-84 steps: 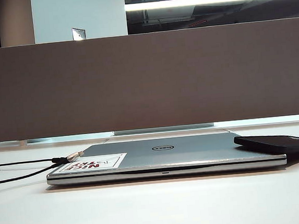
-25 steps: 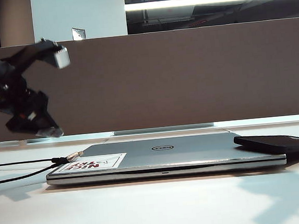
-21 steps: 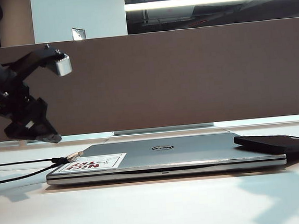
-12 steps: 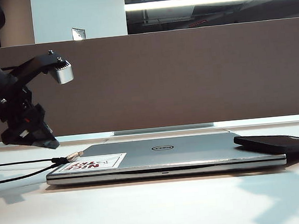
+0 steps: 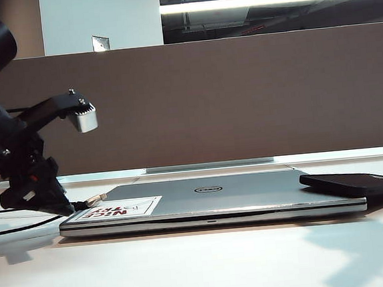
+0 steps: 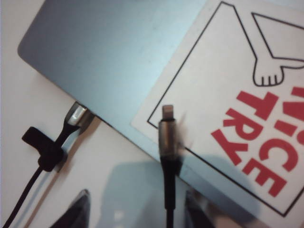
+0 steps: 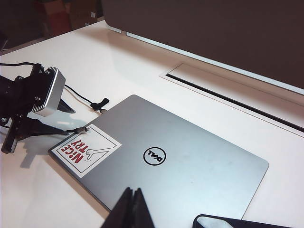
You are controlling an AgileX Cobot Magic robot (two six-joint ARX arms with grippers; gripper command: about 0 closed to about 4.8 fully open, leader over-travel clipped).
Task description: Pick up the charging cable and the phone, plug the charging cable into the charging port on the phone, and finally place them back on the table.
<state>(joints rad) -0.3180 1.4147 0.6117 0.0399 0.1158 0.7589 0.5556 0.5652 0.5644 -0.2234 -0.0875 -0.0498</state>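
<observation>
**Entry: cable plug on laptop corner, left gripper set to take it**

Charging cable (image 6: 167,142): thin black cord, round in section, ending in a short silver metal plug. The plug lies on the laptop's sticker corner, and the cord trails off the laptop edge onto the bench (image 5: 189,264). Its long axis runs straight out between the two fingers of the left gripper (image 6: 133,213), whose jaws stand wide, one dark fingertip on either side of the cord, nothing held. This arm is plainly the nearer one.

Second cord (image 6: 52,152): black, silver collar, plugged into the laptop's side, near the first.

Phone (image 5: 356,183): flat, glossy black slab, resting partly on the opposite corner of the laptop, well apart from the plug.

Laptop (image 7: 180,166): closed, matte silver lid; white sticker (image 7: 85,149) with red lettering.

Right gripper (image 7: 132,209): fingers pressed together, empty, held high above the bench.

Bench: smooth, white.
</observation>
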